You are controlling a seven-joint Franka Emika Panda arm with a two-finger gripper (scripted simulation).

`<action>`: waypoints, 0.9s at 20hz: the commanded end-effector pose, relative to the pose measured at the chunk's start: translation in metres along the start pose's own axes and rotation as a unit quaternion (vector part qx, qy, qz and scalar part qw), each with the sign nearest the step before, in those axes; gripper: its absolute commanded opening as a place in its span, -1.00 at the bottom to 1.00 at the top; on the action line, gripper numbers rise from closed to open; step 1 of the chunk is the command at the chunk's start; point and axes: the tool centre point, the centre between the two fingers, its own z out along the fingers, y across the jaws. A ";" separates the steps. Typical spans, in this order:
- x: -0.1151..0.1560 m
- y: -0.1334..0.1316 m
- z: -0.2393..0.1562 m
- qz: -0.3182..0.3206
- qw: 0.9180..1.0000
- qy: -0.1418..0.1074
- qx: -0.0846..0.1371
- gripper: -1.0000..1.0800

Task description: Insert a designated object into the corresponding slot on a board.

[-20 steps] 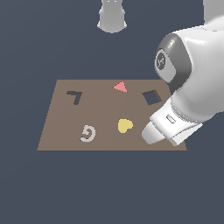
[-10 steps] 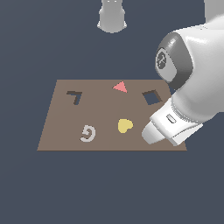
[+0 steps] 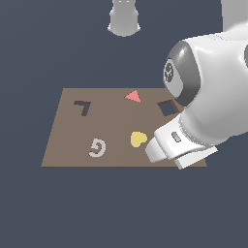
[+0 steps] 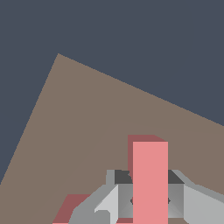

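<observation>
**A:** Where's the L-shaped block (image 4: 150,175)? Can't spot it in the exterior view.

**B:** The arm hides it there. The wrist view shows the salmon-pink piece between the fingers of the gripper (image 4: 148,199), jaws clamped on it, low over the board (image 4: 87,131).

**A:** Why there?

**B:** My guess is it's just been grabbed. The L-shaped slot (image 3: 83,106) sits well apart, by the board's opposite edge, past the yellow heart (image 3: 138,139).

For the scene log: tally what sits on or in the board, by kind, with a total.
Coloured pieces: 3 - pink triangle, yellow heart, salmon L-shaped block between the end effector fingers
Dark cutouts: 2 - L-shaped slot, square cutout
Grey spiral: 1
Total: 6 on the board
</observation>
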 end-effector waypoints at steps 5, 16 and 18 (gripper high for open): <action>0.003 0.042 -0.001 0.105 0.994 0.000 0.000 -1.00; -0.015 0.119 -0.003 0.296 0.955 0.001 0.000 -1.00; -0.021 0.132 -0.003 0.329 0.944 0.001 0.000 -1.00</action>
